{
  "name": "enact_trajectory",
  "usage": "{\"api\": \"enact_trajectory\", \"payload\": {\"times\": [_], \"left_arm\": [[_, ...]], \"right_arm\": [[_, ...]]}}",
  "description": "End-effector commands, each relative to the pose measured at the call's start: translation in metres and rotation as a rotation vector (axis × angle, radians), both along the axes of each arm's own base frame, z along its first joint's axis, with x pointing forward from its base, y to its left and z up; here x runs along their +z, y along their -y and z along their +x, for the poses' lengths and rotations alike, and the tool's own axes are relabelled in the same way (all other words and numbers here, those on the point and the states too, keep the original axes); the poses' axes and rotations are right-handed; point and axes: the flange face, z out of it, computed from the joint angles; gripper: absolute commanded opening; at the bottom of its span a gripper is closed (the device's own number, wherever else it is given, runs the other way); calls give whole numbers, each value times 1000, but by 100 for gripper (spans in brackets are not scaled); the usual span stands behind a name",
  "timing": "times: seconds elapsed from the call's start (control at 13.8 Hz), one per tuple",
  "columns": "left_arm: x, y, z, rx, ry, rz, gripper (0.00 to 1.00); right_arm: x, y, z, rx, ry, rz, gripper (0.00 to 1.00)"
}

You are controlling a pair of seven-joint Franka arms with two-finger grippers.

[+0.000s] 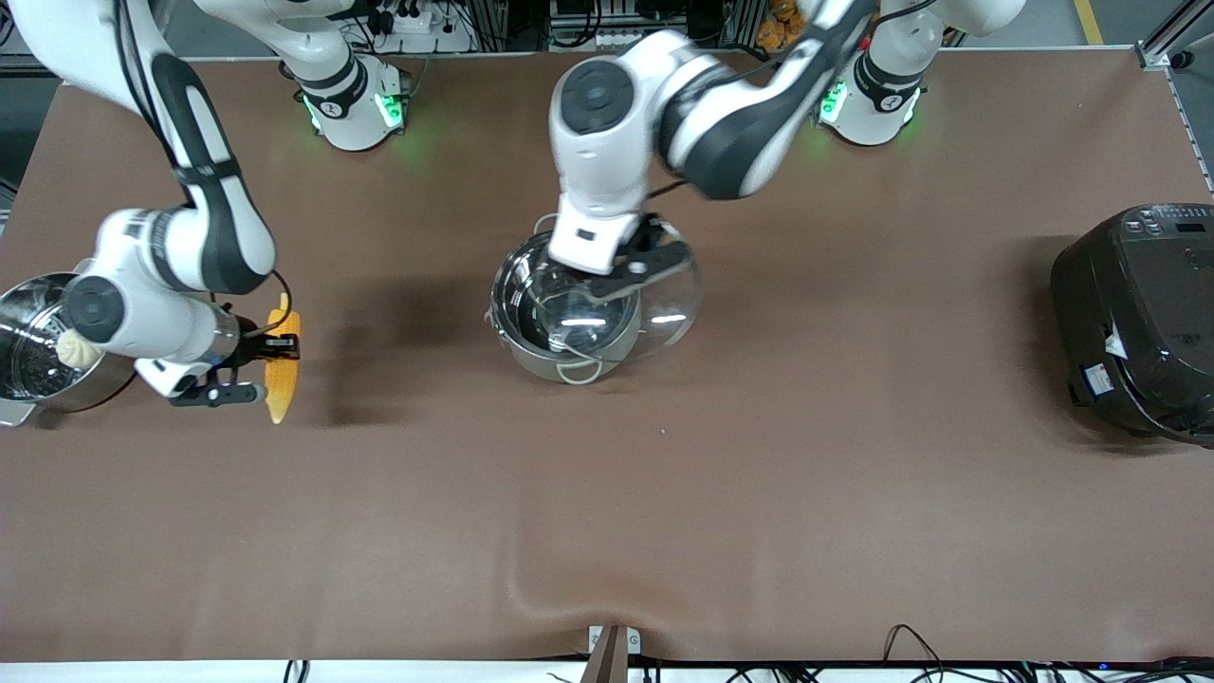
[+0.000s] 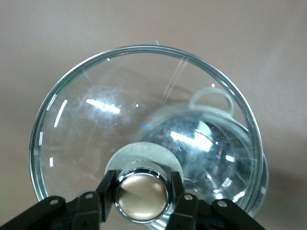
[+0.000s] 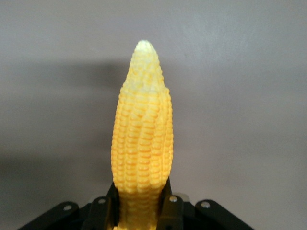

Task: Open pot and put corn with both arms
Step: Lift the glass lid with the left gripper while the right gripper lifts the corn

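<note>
While the lid point(image 1: 654, 294) hangs lifted and tilted over the pot point(image 1: 560, 327), the entries stand thus.

Pot: mid-table, the landmark; mouth partly uncovered, lid rim overlapping its edge toward the left arm's end.

Left gripper point(image 2: 142, 196): over the pot, fingers clenched on the lid's copper-topped knob point(image 2: 142, 197).

Right gripper point(image 1: 248, 365): well apart from the pot, toward the right arm's end, grasping the corn point(image 1: 282, 365) near its blunt end; the cob is off the cloth.

Steamer pot point(image 1: 33, 346) with bun point(image 1: 79, 349): farther still from the pot; not wanted.

Handling advice: carry the lid fully clear sideways first; bring the corn over level; lower it tip-first inside the rim.
</note>
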Motion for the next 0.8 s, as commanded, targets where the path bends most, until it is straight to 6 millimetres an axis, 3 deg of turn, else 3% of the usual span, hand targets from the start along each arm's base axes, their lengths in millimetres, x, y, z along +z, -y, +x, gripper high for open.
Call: {"api": "enact_trajectory", "payload": {"times": [0.0, 0.14, 0.36, 0.51, 0.72], "left_arm": [[50, -85, 24, -90, -33, 38, 0], [51, -155, 53, -141, -81, 69, 0], [31, -270, 93, -222, -147, 59, 0], [4, -327, 106, -224, -173, 46, 0], [-52, -404, 103, -229, -192, 20, 0]], "right_arm": [[64, -32, 22, -36, 10, 1, 21], [88, -60, 24, -58, 5, 1, 21], [120, -144, 15, -169, -4, -1, 21], [127, -197, 1, -207, 4, 1, 21], [133, -263, -24, -272, 6, 4, 21]]}}
